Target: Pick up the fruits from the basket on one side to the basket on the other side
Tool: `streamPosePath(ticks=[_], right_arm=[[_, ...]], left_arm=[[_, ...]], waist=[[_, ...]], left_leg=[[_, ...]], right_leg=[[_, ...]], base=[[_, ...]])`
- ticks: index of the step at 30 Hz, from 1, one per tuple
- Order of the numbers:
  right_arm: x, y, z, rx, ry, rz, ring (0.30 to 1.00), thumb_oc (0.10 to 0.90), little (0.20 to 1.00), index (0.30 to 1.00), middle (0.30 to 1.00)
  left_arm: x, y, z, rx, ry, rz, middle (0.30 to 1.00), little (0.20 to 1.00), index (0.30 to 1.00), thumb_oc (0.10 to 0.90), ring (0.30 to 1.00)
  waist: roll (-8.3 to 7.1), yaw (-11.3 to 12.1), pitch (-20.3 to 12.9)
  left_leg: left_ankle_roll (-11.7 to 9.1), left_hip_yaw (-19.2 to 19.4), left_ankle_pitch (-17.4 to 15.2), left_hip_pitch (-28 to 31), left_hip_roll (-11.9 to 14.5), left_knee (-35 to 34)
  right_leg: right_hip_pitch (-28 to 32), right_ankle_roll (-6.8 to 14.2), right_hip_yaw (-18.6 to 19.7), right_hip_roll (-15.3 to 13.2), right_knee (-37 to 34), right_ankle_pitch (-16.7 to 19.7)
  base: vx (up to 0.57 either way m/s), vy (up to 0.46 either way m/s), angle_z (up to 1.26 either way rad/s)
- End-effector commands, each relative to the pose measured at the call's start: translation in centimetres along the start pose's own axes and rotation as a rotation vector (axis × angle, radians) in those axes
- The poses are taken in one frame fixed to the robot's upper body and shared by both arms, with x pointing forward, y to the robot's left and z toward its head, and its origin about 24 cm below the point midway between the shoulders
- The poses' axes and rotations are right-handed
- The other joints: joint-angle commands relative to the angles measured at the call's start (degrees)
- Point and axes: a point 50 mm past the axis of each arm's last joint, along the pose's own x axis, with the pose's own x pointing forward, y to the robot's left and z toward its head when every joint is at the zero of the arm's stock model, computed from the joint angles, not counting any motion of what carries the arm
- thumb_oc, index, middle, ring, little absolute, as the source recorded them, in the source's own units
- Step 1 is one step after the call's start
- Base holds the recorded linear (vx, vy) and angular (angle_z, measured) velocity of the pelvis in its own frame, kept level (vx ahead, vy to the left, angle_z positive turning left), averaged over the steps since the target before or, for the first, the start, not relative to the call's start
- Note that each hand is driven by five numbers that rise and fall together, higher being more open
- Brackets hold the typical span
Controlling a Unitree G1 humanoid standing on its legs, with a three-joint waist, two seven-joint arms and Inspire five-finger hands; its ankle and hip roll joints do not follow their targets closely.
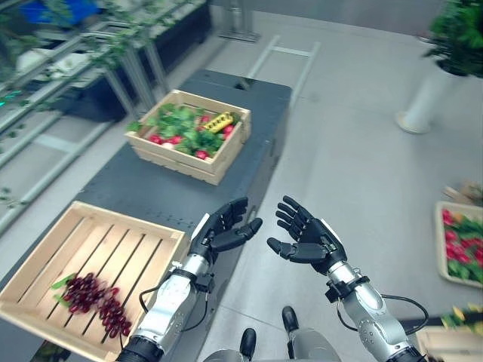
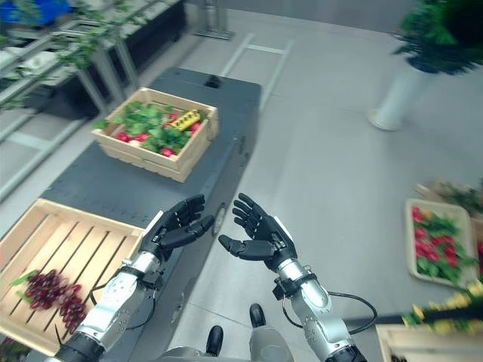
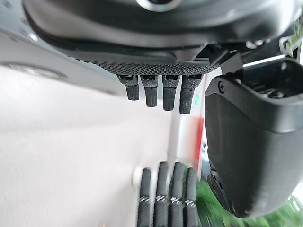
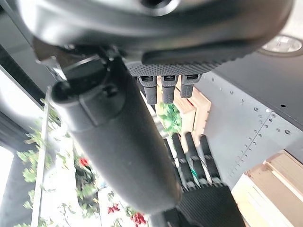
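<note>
Both hands, left hand (image 1: 223, 230) and right hand (image 1: 306, 240), hover with fingers spread, holding nothing; the grapes (image 1: 94, 300) lie to the left of the left hand in the near crate (image 1: 45, 253), while the far crate (image 1: 189, 135) ahead on the bench (image 1: 162, 192) likely awaits a reach.

The near wooden crate (image 1: 90, 264) ran off the frame at seven o'clock, its near corner lost. Leaves (image 1: 177, 124) in the far crate (image 1: 189, 136) covered much of the red fruit (image 1: 202, 154) beneath. At three o'clock a tray of red produce (image 1: 462, 241) was cut by the edge, and its contents were too small to identify.
</note>
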Motion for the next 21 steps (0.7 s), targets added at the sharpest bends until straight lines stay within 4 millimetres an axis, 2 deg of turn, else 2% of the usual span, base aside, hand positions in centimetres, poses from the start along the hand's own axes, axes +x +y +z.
streamPosePath(ticks=[1,4,6,12,14,15,16,17,18,19,20,21], right_arm=[[1.7,0.2,5.6,0.016,-0.285,-0.003,0.900,0.800,0.900,0.900,0.900],[2.2,0.2,5.2,0.030,-0.263,0.011,0.900,0.800,0.900,0.900,0.900],[2.5,0.9,4.8,0.061,-0.238,0.058,0.900,0.800,0.900,0.900,0.900],[2.8,2.2,4.5,0.036,-0.212,0.104,0.900,0.800,0.900,0.900,0.900],[2.8,2.5,4.3,0.036,-0.201,0.092,0.900,0.800,0.900,0.900,0.900],[2.9,2.5,4.2,0.051,-0.194,0.085,0.900,0.800,0.900,0.900,0.900],[2.5,1.9,4.1,0.058,-0.205,0.053,0.900,0.800,0.900,0.900,0.900],[2.5,1.8,4.0,0.059,-0.204,0.046,0.900,0.800,0.900,0.900,0.900],[1.6,0.7,4.0,0.047,-0.226,-0.017,0.900,0.800,0.900,0.900,0.900],[1.5,0.4,4.2,0.041,-0.238,-0.043,0.900,0.800,0.900,0.900,0.900],[0.9,-0.3,4.6,0.016,-0.282,-0.102,0.900,0.800,0.900,0.900,0.900],[0.8,-0.4,4.6,0.012,-0.288,-0.112,0.900,0.800,0.900,0.900,0.900]], left_arm=[[2.1,-1.4,5.1,0.127,-0.232,-0.134,0.900,0.900,0.900,0.800,0.900],[2.1,-1.4,5.2,0.150,-0.224,-0.145,0.900,0.900,0.900,0.800,0.900],[2.1,-1.1,5.3,0.132,-0.214,-0.119,0.900,0.900,0.900,0.800,0.900],[1.2,-0.1,4.6,0.073,-0.204,-0.027,0.900,0.900,0.900,0.800,0.900],[0.8,0.1,4.4,0.070,-0.206,-0.002,0.900,0.900,0.900,0.800,0.900],[0.9,0.0,4.7,0.067,-0.221,0.003,0.900,0.900,0.900,0.800,0.900],[1.5,-0.5,5.1,0.060,-0.233,-0.058,0.900,0.900,0.900,0.800,0.900],[1.6,-0.6,5.1,0.060,-0.234,-0.068,0.900,0.900,0.900,0.800,0.900],[2.6,-1.6,5.8,0.063,-0.267,-0.151,0.900,0.900,0.900,0.800,0.900],[2.8,-2.0,6.0,0.065,-0.274,-0.182,0.900,0.900,0.900,0.800,0.900],[3.4,-3.6,6.7,0.085,-0.312,-0.252,0.900,0.900,0.900,0.800,0.900],[3.5,-3.7,6.7,0.087,-0.314,-0.261,0.900,0.900,0.900,0.800,0.900]], waist=[[-2.33,0.7,-2.9],[-1.80,2.0,-2.9],[-1.39,2.7,-3.1],[-1.40,4.0,-3.1],[-1.46,4.4,-3.0],[-1.59,4.8,-2.9],[-1.88,3.4,-2.6],[-1.96,3.1,-2.7],[-2.83,0.4,-2.3],[-3.03,-0.1,-2.1],[-3.24,-2.4,-1.1],[-3.19,-2.6,-1.0]], left_leg=[[0.4,1.9,-7.6,-1.7,-0.1,5.9],[-0.1,1.6,-7.2,-1.9,0.4,5.8],[-0.3,0.7,-6.7,-1.7,0.6,5.1],[-1.4,0.2,-7.2,-2.1,1.4,7.2],[-1.8,-0.5,-5.7,-2.5,1.8,6.1],[-2.4,0.1,-3.2,-3.2,2.2,3.8],[-3.6,9.9,-2.6,-3.6,5.1,3.8],[-3.7,11.0,-2.6,-3.7,5.5,4.1],[-4.4,21.4,-2.5,-4.5,8.9,8.4],[-4.4,24.1,-2.8,-4.5,9.8,10.2],[-5.2,31.9,-3.6,-2.7,13.4,14.7],[-5.3,32.6,-3.6,-2.4,13.7,15.2]], right_leg=[[4.0,-0.3,-3.7,-1.5,0.5,-3.8],[5.4,-1.1,-6.3,-1.7,0.0,-4.7],[5.9,-1.5,-7.8,-1.7,0.4,-5.9],[5.7,-3.0,-10.3,-1.6,3.5,-8.9],[5.7,-3.6,-10.7,-1.2,3.7,-9.0],[6.1,-3.7,-11.6,-0.9,2.4,-8.4],[6.8,-3.8,-14.6,-1.4,1.9,-8.9],[6.7,-3.8,-15.0,-1.6,1.8,-8.9],[7.1,-4.0,-19.9,-3.3,2.3,-9.0],[7.2,-4.1,-21.2,-3.8,2.6,-9.0],[7.7,-4.2,-26.5,-5.7,5.0,-10.0],[7.6,-4.3,-27.0,-5.9,5.3,-10.1]], base=[[0.09,-0.122,0.50],[0.07,-0.093,0.36],[0.07,-0.064,0.11],[0.08,-0.067,0.14],[0.02,-0.066,0.08],[-0.04,-0.029,0.30],[-0.04,-0.023,0.39],[-0.06,0.009,1.08],[-0.06,-0.002,1.36],[-0.09,0.035,2.27],[-0.05,0.035,1.96],[-0.11,0.206,2.30]])
